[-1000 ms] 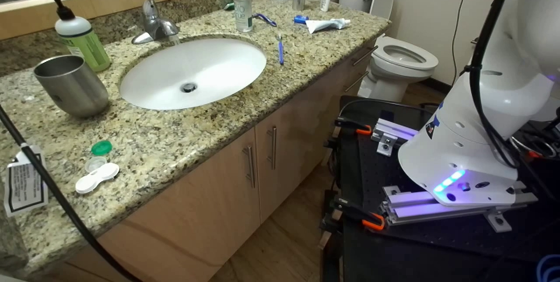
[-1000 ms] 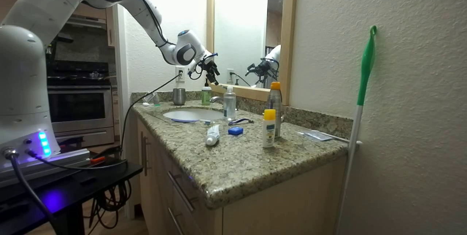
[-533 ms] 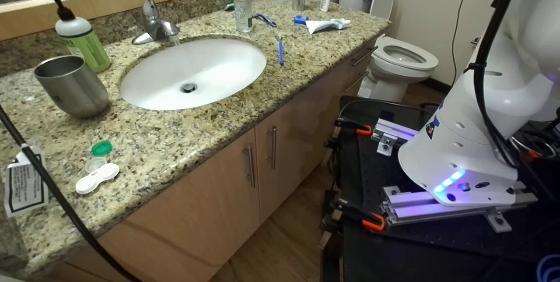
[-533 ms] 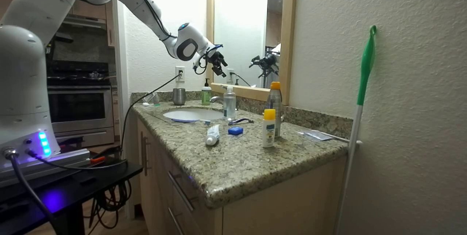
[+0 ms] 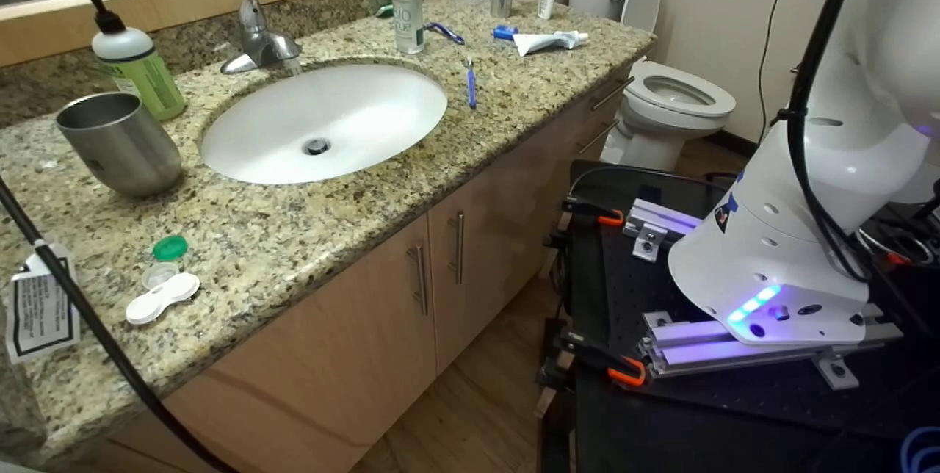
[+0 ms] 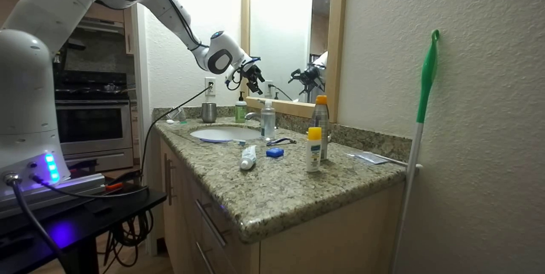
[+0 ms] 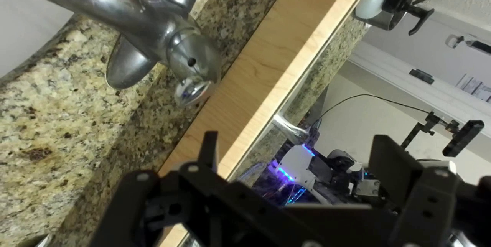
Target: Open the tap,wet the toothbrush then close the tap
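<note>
The chrome tap stands behind the white basin, its lever tilted up. A thin stream seems to run from its spout. It also shows close up in the wrist view and beside the clear bottle in an exterior view. The blue-and-white toothbrush lies on the counter beside the basin; it also shows in an exterior view. My gripper is in the air above the tap, near the mirror. In the wrist view its fingers are wide apart with nothing between them.
The mirror's wooden frame runs close behind the tap. A clear bottle, blue razor and toothpaste tube lie or stand on one side. A green soap pump and steel cup stand on the other.
The gripper was a little lower above the tap one second ago. It rose a little, then came down slightly. The toothbrush has not moved.
</note>
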`<state>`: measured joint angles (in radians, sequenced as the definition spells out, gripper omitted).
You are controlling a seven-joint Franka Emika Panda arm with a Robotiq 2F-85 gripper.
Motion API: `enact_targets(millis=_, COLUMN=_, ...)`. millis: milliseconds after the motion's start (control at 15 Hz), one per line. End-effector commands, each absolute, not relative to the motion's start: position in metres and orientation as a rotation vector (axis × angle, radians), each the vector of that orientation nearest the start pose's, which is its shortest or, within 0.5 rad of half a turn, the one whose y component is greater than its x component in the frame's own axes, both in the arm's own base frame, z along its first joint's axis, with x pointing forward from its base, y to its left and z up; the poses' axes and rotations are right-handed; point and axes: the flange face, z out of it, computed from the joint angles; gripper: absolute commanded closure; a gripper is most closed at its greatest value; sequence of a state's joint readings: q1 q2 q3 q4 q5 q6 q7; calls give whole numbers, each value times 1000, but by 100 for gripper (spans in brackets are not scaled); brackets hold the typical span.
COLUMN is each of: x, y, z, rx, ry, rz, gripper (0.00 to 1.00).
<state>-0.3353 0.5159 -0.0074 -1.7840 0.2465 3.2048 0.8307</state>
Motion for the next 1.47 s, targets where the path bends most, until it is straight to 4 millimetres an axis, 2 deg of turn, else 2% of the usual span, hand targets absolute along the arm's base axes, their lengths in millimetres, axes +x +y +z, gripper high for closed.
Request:
enact_targets(millis=0, x=670, y=-265, z=364, rx=-1951, ry=1718, rz=-1087, gripper=0)
enact_targets(millis=200, x=678, y=-261, z=357, rx=-1961, ry=1722, rz=-970, gripper=0)
enact_targets(millis=533, x=685, y=-264, z=358, rx=-1939, ry=1732, rz=-773, gripper=0)
enact_targets(millis=1000, x=674, y=-295, z=357, rx=-1843, ry=1855, rz=-620, gripper=0)
enact_targets(millis=1200, x=675, y=-286, z=372, rx=-1890, ry=1735, rz=-720, gripper=0)
enact_targets(millis=1400, x=678, y=-272, z=391, rx=-1901, ry=1645, rz=-721, gripper=0)
